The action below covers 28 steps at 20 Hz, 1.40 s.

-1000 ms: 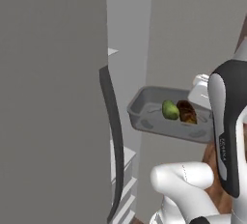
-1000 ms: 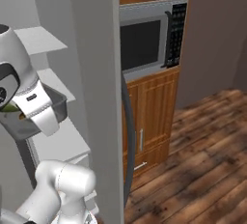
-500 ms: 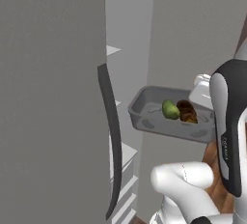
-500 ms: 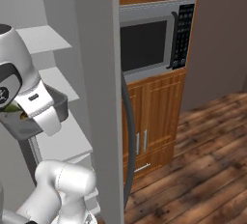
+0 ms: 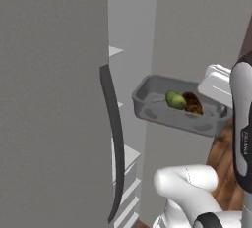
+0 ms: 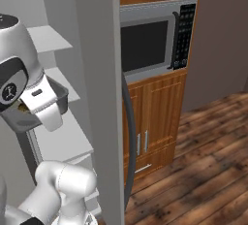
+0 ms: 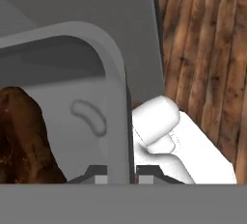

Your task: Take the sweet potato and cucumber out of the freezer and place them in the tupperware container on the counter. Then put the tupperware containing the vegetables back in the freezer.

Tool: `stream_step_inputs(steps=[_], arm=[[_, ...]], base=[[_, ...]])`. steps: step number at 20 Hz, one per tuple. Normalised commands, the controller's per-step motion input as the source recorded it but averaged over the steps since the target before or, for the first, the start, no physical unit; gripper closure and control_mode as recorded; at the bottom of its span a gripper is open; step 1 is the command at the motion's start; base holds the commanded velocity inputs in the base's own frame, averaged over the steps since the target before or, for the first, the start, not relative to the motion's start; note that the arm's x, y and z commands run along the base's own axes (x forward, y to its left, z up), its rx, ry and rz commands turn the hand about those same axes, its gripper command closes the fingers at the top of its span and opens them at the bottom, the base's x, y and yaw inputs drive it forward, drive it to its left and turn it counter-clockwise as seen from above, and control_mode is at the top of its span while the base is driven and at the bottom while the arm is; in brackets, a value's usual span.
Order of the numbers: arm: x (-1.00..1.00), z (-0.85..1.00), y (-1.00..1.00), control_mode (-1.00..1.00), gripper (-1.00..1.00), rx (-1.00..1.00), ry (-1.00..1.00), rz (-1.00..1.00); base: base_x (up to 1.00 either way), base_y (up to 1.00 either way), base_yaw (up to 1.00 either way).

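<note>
Step in hand: I judge I'm on the last leg. Both vegetables are already in the tupperware container (image 5: 179, 108), and I'm carrying it toward the freezer (image 5: 54, 99).

Left base view: the container hangs in the air in front of the open freezer, level with its pale shelves (image 5: 129, 154), just right of the door's dark edge strip (image 5: 114, 138). The cucumber (image 5: 175, 99) and the sweet potato (image 5: 192, 102) lie side by side, touching, toward the tub's right end. The tub's right rim runs in under my white hand; I can't see the fingertips from here.

Right base view: the container (image 6: 57, 97) shows as a dark corner behind my wrist, out in front of the shelves. The freezer's side wall (image 6: 101, 98) stands between it and the microwave (image 6: 152, 42) in the wooden cabinets.

Hand view: the gripper (image 7: 118, 178) is nearly closed, its two tips pinching the container's rim wall (image 7: 113, 97), one tip inside, one outside. The sweet potato (image 7: 21, 138) sits clear of the inner side, close to the tips.

Next move: I reckon it calls for pushing the tub further in over a shelf, keeping it level so nothing rolls out, lowering it until it rests there, then releasing.
</note>
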Motion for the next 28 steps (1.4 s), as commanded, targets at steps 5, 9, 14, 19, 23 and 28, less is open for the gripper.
stream_step_inputs(steps=[5,9,14,19,23,28], arm=[[0.00,0.49,0.00,-1.00,1.00,0.15,-0.04,-0.02],[0.24,0.30,0.03,-1.00,1.00,0.14,0.00,-0.09],[0.60,0.17,0.05,-1.00,1.00,0.12,0.00,-0.14],[0.72,0.01,0.25,-1.00,1.00,0.05,0.00,-0.13],[0.56,0.00,0.42,-1.00,1.00,0.00,-0.07,-0.07],[0.58,0.00,0.32,-1.00,1.00,0.00,-0.11,-0.01]], base=[[0.00,0.00,0.00],[0.00,0.00,0.00],[0.00,0.00,0.00],[0.00,0.00,0.00],[0.00,0.00,0.00],[0.00,0.00,0.00]])
